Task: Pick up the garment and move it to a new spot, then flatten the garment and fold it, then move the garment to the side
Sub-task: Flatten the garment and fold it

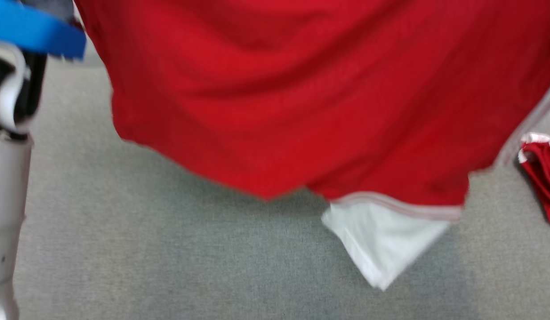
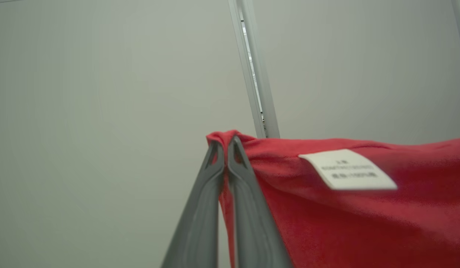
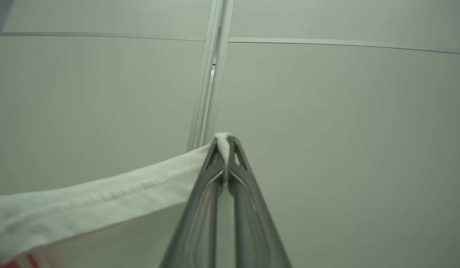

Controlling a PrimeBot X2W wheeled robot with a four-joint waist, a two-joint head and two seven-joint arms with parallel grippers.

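The garment (image 1: 301, 111) is red with white trim and hangs high, stretched wide across the top of the head view, a white panel (image 1: 383, 242) dangling at its lower edge above the grey surface. In the left wrist view my left gripper (image 2: 225, 143) is shut on a bunched red corner of the garment (image 2: 345, 216), beside a white care label (image 2: 347, 169). In the right wrist view my right gripper (image 3: 224, 140) is shut on a white hem of the garment (image 3: 103, 201). Both grippers point up toward pale panels.
A grey fabric surface (image 1: 168, 249) lies below. Another red and white cloth (image 1: 543, 175) sits bunched at the right edge. My pale left forearm (image 1: 8, 186) rises at the left edge, with a blue object (image 1: 34, 31) at the top left corner.
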